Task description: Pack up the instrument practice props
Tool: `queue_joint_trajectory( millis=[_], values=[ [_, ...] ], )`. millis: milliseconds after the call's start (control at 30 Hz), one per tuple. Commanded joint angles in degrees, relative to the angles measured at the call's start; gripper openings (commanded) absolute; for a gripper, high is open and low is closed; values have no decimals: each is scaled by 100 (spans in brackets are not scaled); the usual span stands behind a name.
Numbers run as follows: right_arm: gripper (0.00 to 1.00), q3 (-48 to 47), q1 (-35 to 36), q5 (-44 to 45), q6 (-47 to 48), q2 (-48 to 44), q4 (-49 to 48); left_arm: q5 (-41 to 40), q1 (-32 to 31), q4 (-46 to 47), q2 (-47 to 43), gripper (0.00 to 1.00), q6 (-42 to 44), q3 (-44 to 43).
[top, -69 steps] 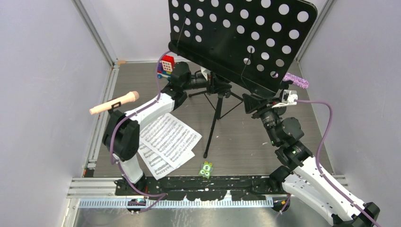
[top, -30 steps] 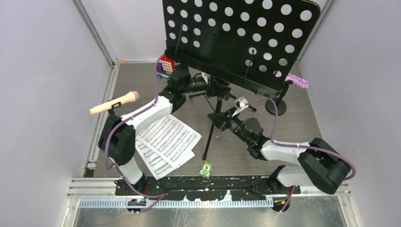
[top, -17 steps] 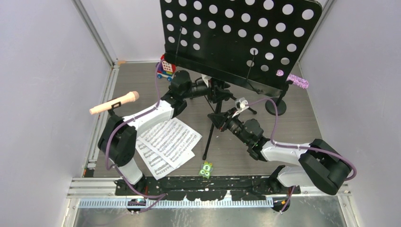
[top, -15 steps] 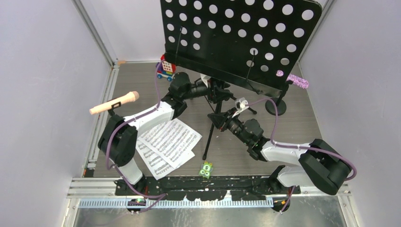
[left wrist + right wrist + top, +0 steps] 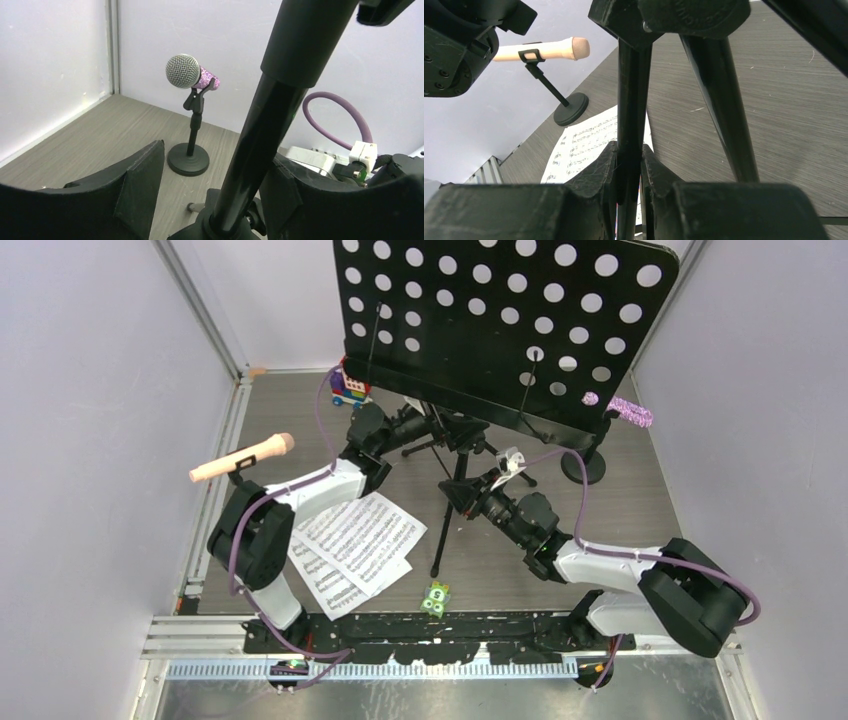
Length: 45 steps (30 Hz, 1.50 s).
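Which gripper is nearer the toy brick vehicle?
Left. The left gripper straddles the stand pole right of the toy brick vehicle; the right gripper clamps a tripod leg farther off.

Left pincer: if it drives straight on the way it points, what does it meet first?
The music stand pole, between the open fingers of the left pincer. Past it, likely the purple mic's mount; depth unclear.

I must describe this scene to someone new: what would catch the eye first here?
The large black perforated metal music desk towers over the far centre. Below it, the right gripper clamps one thin black tripod leg, while the open left gripper straddles the black stand pole. A pink microphone stands at left, a purple-glitter microphone at right.
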State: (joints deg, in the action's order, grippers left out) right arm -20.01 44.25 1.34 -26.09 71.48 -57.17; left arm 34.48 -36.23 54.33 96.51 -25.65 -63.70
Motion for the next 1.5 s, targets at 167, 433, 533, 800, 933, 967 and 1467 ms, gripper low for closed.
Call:
queue_joint_trajectory(
  millis=[167, 433, 533, 800, 933, 967, 1467],
  values=[
    [1, -55, 2, 111, 491, -299, -412, -35, 258, 1823, 157, 64, -1084, 42],
    [1, -40, 5, 139, 551, -403, -278, 25, 475, 2768, 572, 44, -1933, -158],
    [1, -18, 2, 146, 603, -461, -213, 186, 529, 2724, 632, 44, -2081, -470],
    [1, 13, 10, 147, 993, -665, -29, 331, 600, 2374, 639, 47, -2105, -953],
    [1, -136, 9, 18, 1560, -864, 203, 568, 600, 2086, 677, 29, -2118, -1281],
    [1, -180, 12, -30, 1735, -912, 259, 605, 594, 2035, 677, 28, -2120, -1305],
    [1, -480, 16, -462, 2999, -883, -298, 1288, 398, 1259, 679, 12, -2033, -1493]
  ],
)
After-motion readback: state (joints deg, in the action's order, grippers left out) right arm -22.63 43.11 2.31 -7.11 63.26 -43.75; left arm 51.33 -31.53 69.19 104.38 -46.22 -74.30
